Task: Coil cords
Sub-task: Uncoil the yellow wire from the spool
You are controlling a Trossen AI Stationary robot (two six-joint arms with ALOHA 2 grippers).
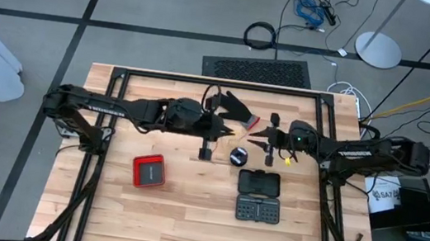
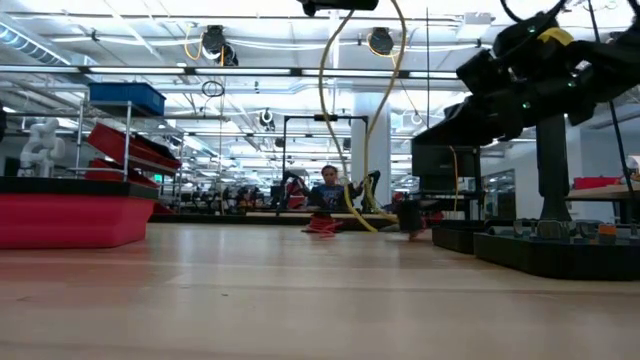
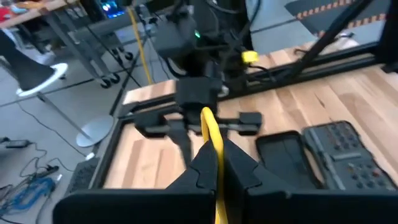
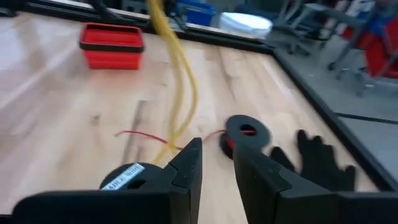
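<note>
A yellow cord [image 2: 324,90] hangs in two strands from my left gripper [image 3: 214,149], which is shut on it high above the table's middle [image 1: 233,128]. Its lower part lies on the wood [image 4: 166,151] beside a thin red cord [image 4: 134,134] and a black spool [image 4: 247,132]. My right gripper [image 4: 217,165] stands open just right of the hanging strands [image 1: 265,135], facing the left one, with nothing between its fingers. A black glove [image 4: 318,160] with a red cuff lies at the far side. My left gripper pinches the yellow cord [image 3: 210,124] between its two fingertips, coming nearly level from the table's left. Two strands [image 2: 398,40] drop slack below the fingers, and their lower part rests on the table [image 2: 352,216].
A red box [image 1: 148,170] sits near left of the middle and a black bit case [image 1: 259,197] near right. A black roll with a white label [image 4: 126,176] lies by my right gripper. A black frame [image 1: 220,83] borders the table.
</note>
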